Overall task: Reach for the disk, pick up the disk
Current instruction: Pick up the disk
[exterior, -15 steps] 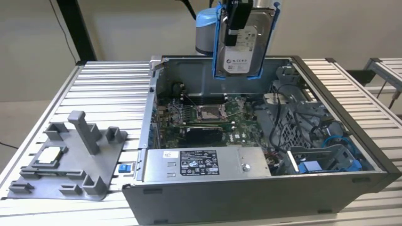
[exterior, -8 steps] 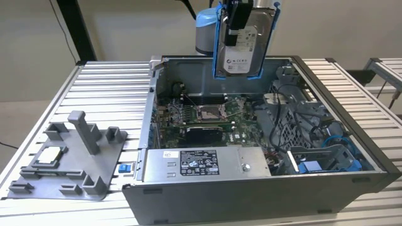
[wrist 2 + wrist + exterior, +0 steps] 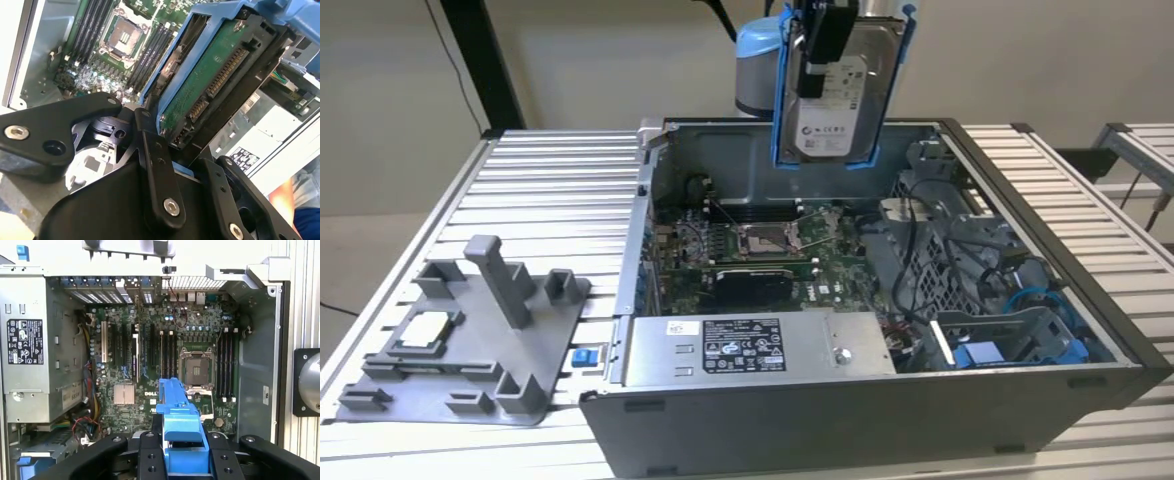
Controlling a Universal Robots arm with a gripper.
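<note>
The end effector (image 3: pixel 831 45) is clamped on the disk (image 3: pixel 838 105), its black fingers (image 3: pixel 156 175) pressed against the drive's upper end, and holds it hanging upright in the air above the far part of the open computer case (image 3: pixel 1067 300), clear of the motherboard (image 3: pixel 761 250) below. In the exterior view the white label faces the camera and the blue side rails (image 3: pixel 785 100) run down both long edges. In the second wrist view the drive's green circuit board (image 3: pixel 210 75) and its connector (image 3: pixel 235 67) sit just past the fingers; in the first wrist view the blue rail (image 3: pixel 177 425) projects between them.

The disk looks stiff and fairly heavy for its size, with smooth metal faces that could slip, and it is sensitive to knocks. The exposed circuit board and connector are poor places to press; the rails and the bare metal edges seem the sound places to hold. On the bench (image 3: pixel 547 180) to the exterior view's left lies a grey plastic fixture (image 3: pixel 467 340).
</note>
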